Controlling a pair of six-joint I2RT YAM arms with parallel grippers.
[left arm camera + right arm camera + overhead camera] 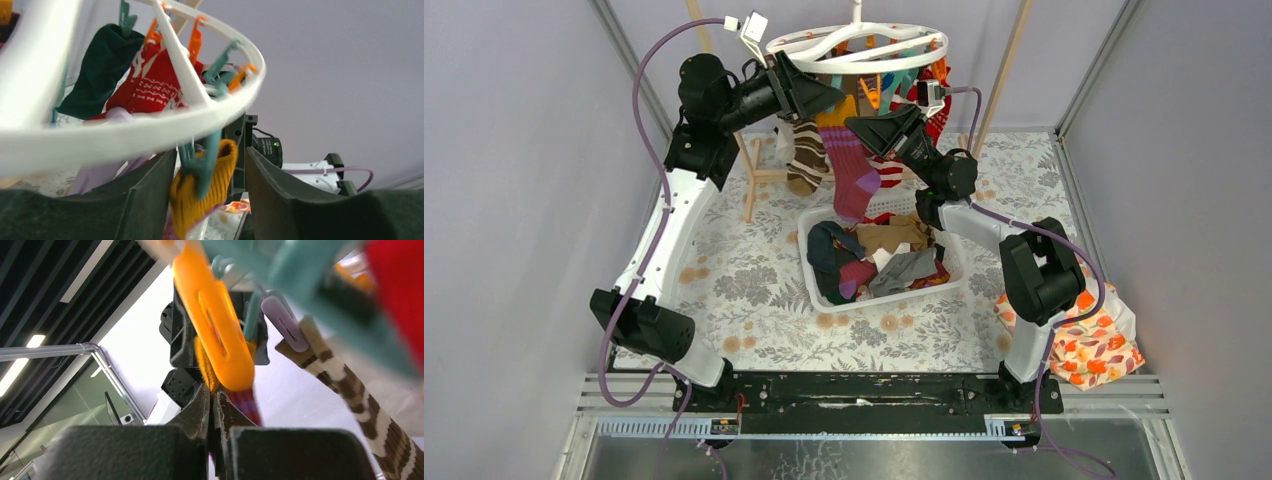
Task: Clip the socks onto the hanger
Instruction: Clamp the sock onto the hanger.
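The white ring hanger [864, 45] hangs at the back, with orange and teal clips and several socks on it. A magenta sock [852, 170] with a mustard cuff [190, 200] hangs below it, next to a brown-and-cream striped sock [806, 155]. My left gripper [834, 98] is open, its jaws either side of a teal clip [202, 165] that sits on the mustard cuff, under the ring [150, 127]. My right gripper [856, 125] is shut on the sock's cuff edge [205, 365], just below an orange clip [220, 335]. The striped sock [360, 405] also shows in the right wrist view.
A white slotted basket [819, 290] with several loose socks stands mid-table below the hanger. A light wooden rack frame [754, 175] stands behind the left arm. A red-and-white sock [150, 85] and a dark green sock [100, 65] hang on the ring. An orange floral cloth [1099, 345] lies at the right.
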